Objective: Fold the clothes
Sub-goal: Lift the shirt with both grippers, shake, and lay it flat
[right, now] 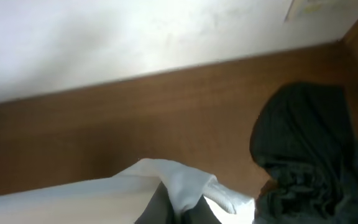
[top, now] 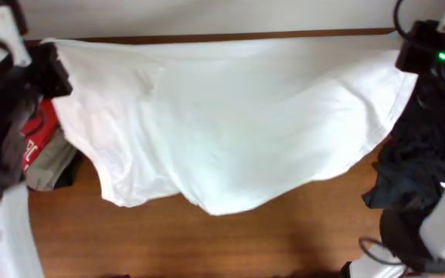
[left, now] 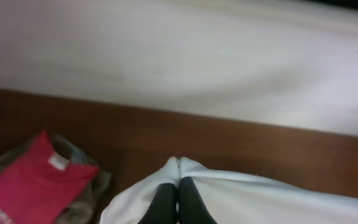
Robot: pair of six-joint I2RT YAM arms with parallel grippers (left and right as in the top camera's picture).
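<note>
Brown wooden table (top: 207, 247) runs below a pale wall (top: 207, 15). Across it stretches the white T-shirt (top: 230, 123), its long axis running left to right between my two arms and its loose body sagging toward the near edge. A dark garment heap (top: 427, 170) sits at the right, and the red T-shirt (top: 37, 127) lies on a khaki garment (top: 52, 166) at the left. My left gripper (left: 178, 200) is pinched closed on one far corner, my right gripper (right: 174, 210) clamped on the other. Neither arm is nearer, so I judge both must travel together with the far edge taut.
</note>
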